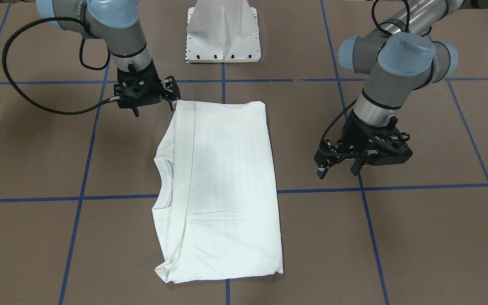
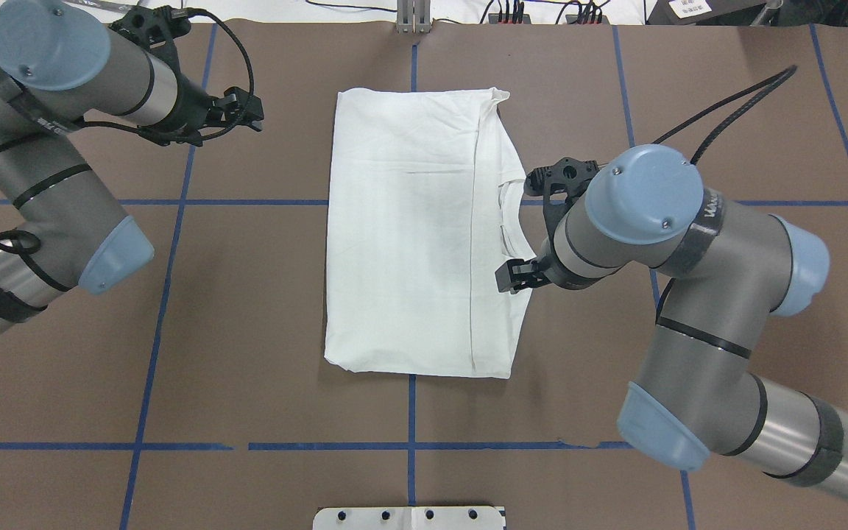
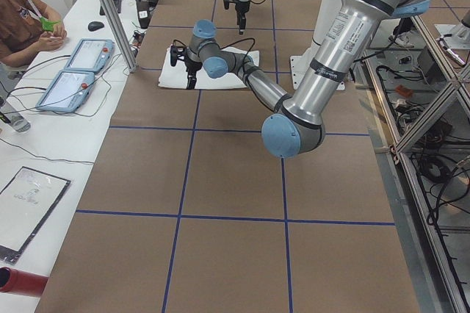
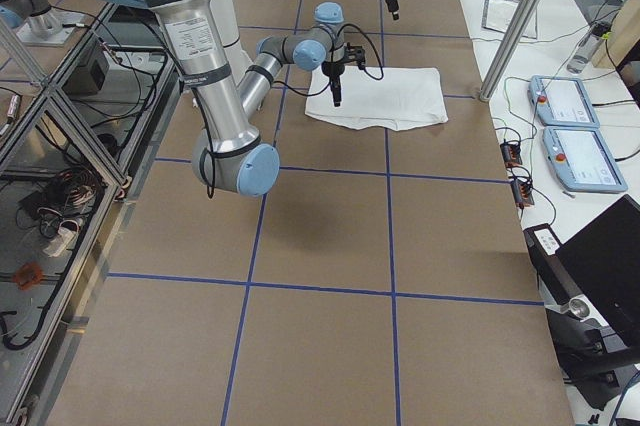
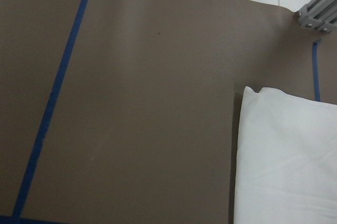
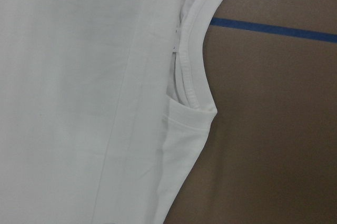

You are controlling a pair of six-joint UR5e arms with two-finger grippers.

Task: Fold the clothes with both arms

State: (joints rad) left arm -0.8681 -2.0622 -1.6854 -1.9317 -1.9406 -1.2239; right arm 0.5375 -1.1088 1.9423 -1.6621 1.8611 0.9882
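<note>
The white T-shirt (image 1: 227, 178) lies flat on the brown table, folded into a long rectangle (image 2: 409, 235). Its ribbed collar (image 1: 165, 182) is on my right side, and its neck label (image 6: 176, 40) shows in the right wrist view. No black text shows. My right gripper (image 1: 154, 110) hangs open and empty above the collar side of the shirt (image 2: 523, 254). My left gripper (image 1: 339, 171) hangs open and empty, off the shirt, beside its far left corner (image 2: 247, 112). The left wrist view shows that corner (image 5: 287, 161), with no fingers in view.
The white pedestal base (image 1: 223, 38) stands at the table's near edge. Blue tape lines (image 2: 247, 202) grid the brown surface. A metal post (image 5: 318, 16) stands at the far edge. Two teach pendants (image 3: 73, 70) and an operator (image 3: 22, 19) are beyond it.
</note>
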